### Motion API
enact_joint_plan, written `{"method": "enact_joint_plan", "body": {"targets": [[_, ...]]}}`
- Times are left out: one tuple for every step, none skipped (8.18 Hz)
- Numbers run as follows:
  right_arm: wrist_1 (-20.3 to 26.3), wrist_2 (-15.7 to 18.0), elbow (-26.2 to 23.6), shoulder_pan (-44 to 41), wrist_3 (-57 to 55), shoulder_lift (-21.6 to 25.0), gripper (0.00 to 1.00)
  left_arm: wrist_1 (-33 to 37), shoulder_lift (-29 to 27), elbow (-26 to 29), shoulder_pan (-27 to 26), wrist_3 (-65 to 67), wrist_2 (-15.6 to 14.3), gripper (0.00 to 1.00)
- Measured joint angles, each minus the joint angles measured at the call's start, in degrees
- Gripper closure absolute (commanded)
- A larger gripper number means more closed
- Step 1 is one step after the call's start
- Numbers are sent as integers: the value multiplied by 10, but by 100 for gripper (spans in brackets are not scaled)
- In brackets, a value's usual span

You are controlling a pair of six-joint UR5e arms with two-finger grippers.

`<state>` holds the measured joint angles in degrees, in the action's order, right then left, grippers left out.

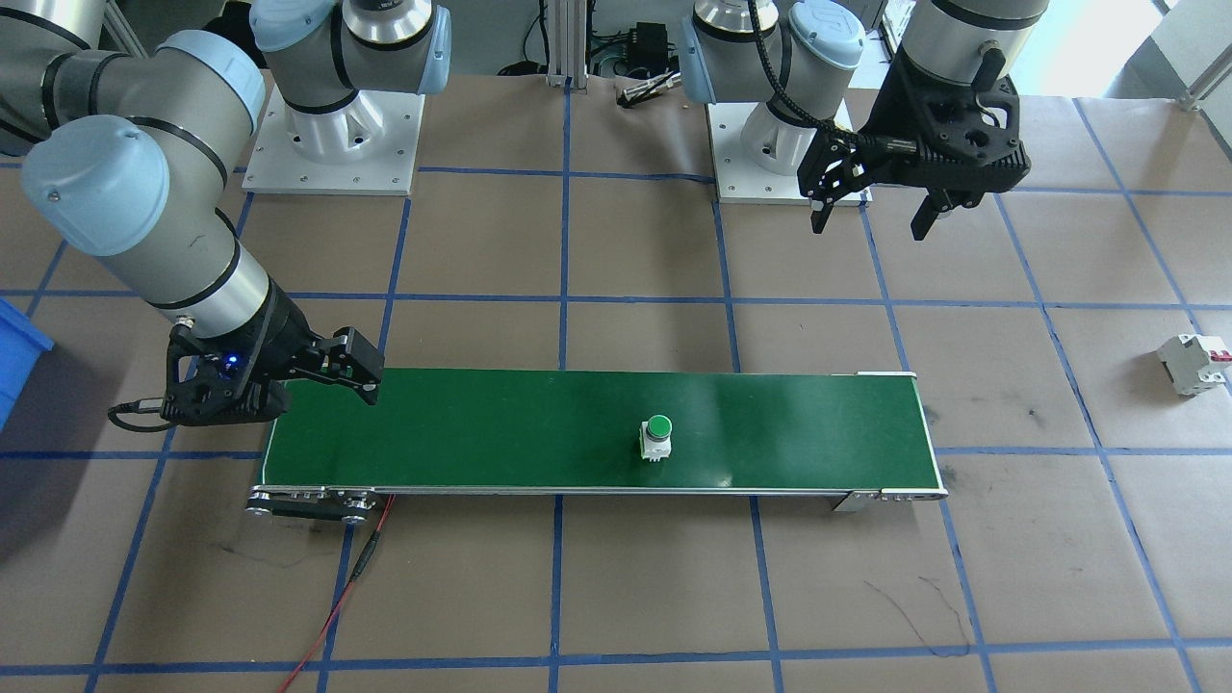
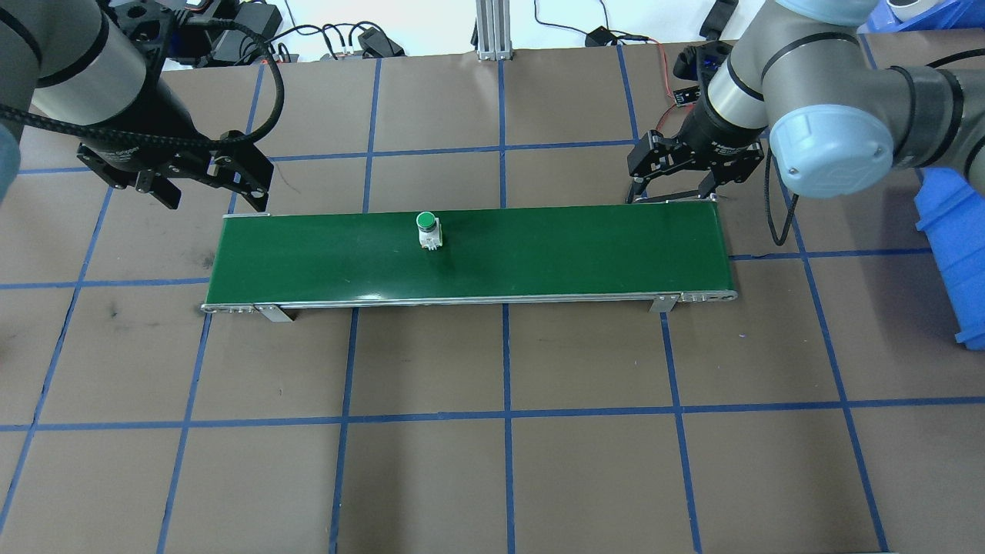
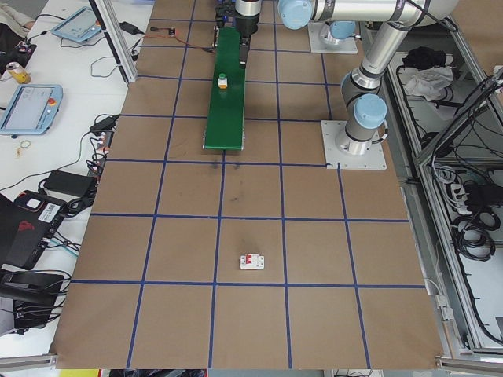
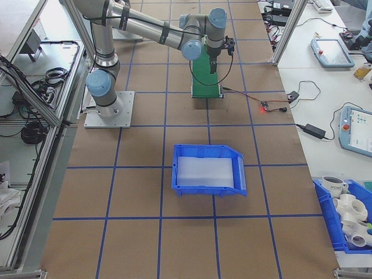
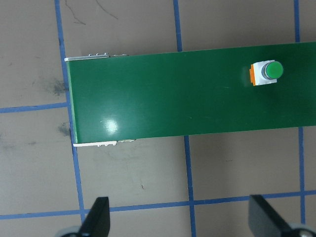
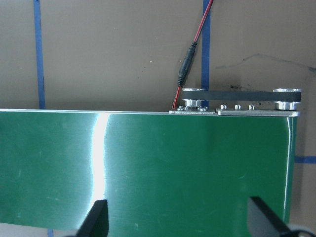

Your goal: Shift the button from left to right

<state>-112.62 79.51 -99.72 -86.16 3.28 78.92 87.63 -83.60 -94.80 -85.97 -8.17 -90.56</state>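
The button [image 2: 428,229], a round green cap on a white blocky body, stands upright on the green conveyor belt [image 2: 539,254], left of the belt's middle; it also shows in the front view [image 1: 657,438] and the left wrist view [image 5: 266,72]. My left gripper [image 2: 215,192] hangs open and empty, high above the table beside the belt's left end, well apart from the button. My right gripper [image 2: 673,188] is open and empty, well above the belt's right end. The right wrist view shows bare belt [image 6: 148,163] between the fingertips [image 6: 96,217].
A white circuit breaker [image 1: 1193,363] with a red mark lies on the brown paper beyond the belt's left end. A blue bin [image 4: 209,168] sits on the table past the belt's right end. A red and black cable [image 1: 356,568] runs from the belt's right end.
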Motion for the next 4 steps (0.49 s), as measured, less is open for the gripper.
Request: {"method": "enact_joint_plan", "body": {"targets": [[1, -12, -5, 7, -13, 4, 0, 0, 0, -1, 0, 0, 0, 0], [1, -20, -7, 8, -40, 6, 1, 0, -1, -1, -1, 0, 1, 0], [-1, -25, -8, 4, -62, 7, 0, 0, -2, -1, -1, 0, 1, 0], [-5, -26, -9, -3, -80, 7, 0, 0, -2, -1, -1, 0, 1, 0]]}}
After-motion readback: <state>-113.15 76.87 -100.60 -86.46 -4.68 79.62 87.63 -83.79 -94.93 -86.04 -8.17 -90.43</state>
